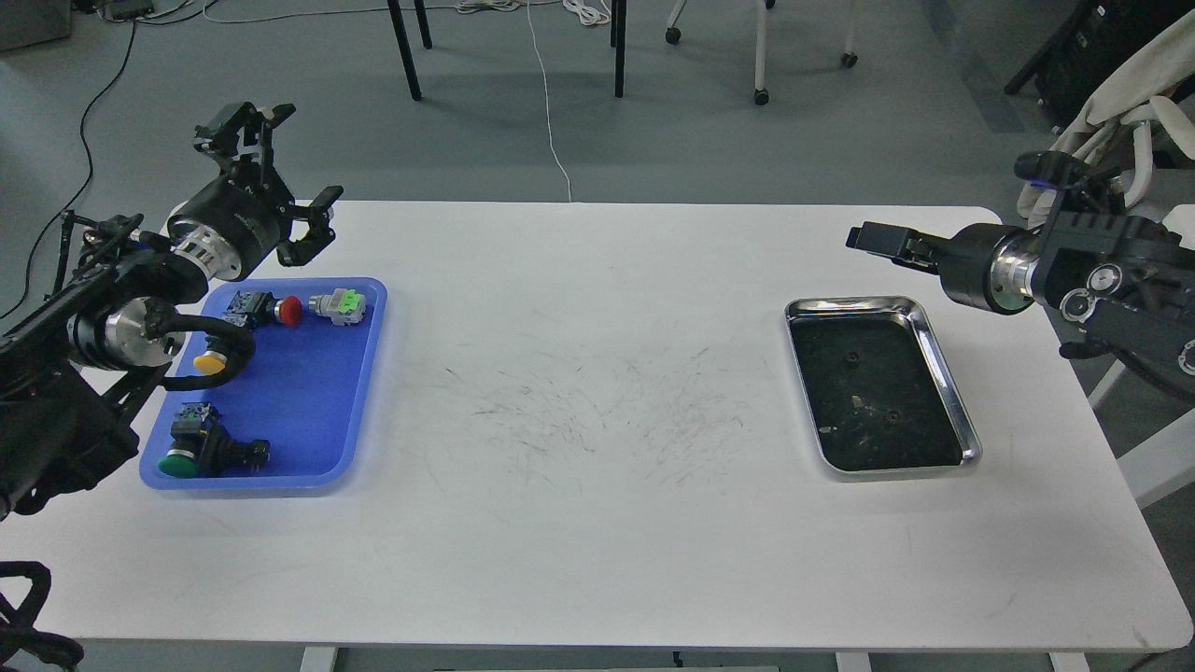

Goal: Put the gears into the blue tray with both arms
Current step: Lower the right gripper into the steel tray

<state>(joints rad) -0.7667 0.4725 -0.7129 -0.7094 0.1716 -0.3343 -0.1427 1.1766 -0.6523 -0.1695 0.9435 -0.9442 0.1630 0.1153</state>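
The blue tray (303,392) lies at the table's left and holds several push-button switches, with no gear visible in it. Two gears (850,357) (892,415) lie on the dark floor of the steel tray (945,373) at the right. My left gripper (280,173) hangs open and empty above the blue tray's far edge. My right gripper (868,241) points left, just above and beyond the steel tray's far rim. It shows side-on and dark, so its fingers cannot be told apart. It touches neither gear.
The switches in the blue tray have a red cap (290,311), a green-grey body (339,305), a yellow cap (209,363) and a green cap (179,463). The white table (597,392) is scuffed in the middle. Chair legs and cables are on the floor beyond.
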